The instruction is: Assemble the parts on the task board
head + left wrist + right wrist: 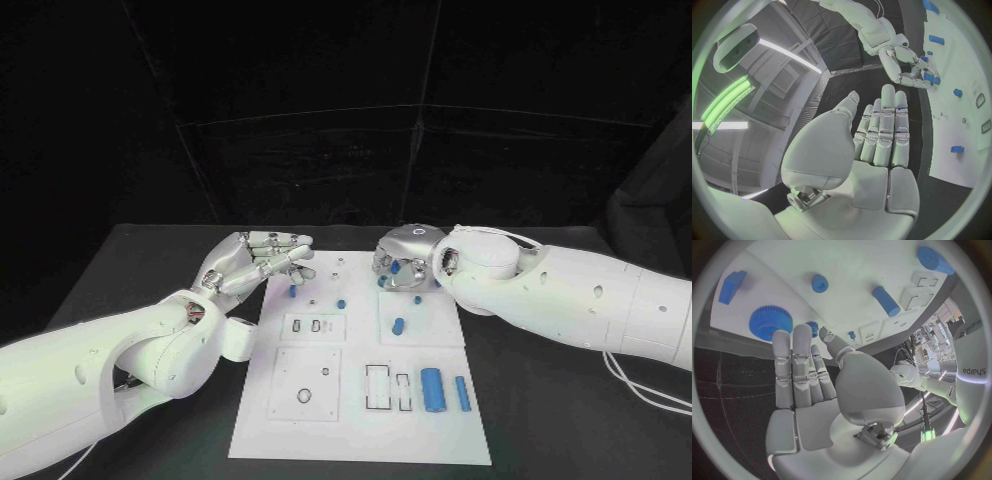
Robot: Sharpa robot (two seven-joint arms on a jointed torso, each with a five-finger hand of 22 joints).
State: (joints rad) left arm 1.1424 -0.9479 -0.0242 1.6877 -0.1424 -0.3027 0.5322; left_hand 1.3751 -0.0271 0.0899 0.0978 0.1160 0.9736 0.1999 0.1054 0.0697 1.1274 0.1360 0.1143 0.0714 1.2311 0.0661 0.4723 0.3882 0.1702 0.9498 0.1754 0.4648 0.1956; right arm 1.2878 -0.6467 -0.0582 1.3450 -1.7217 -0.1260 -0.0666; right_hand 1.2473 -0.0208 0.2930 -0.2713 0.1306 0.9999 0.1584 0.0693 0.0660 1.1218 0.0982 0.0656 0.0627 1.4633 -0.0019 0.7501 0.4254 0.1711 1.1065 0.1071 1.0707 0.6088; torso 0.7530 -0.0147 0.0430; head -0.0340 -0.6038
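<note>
Task board (325, 400) lies mid-surface (130, 270), blue parts scattered on it. Left hand (260, 258) hovers off the board's far left corner, fingers apart, holding nothing. Right hand (408, 262) hangs over the board's far edge above a blue gear (770, 322), fingers straight and loose, nothing held. Two blue cylinders (431, 388) lie near the board's near right corner.

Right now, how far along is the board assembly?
Early, by the look of it. Done: hard to confirm; small blue pieces sit on the task board, seated or loose I cannot tell. In hand: nothing. The right hand hovers by the blue gear, fingers straight; the left hand is open at the board's edge. Left: two blue bars lie loose beside empty slots.
</note>
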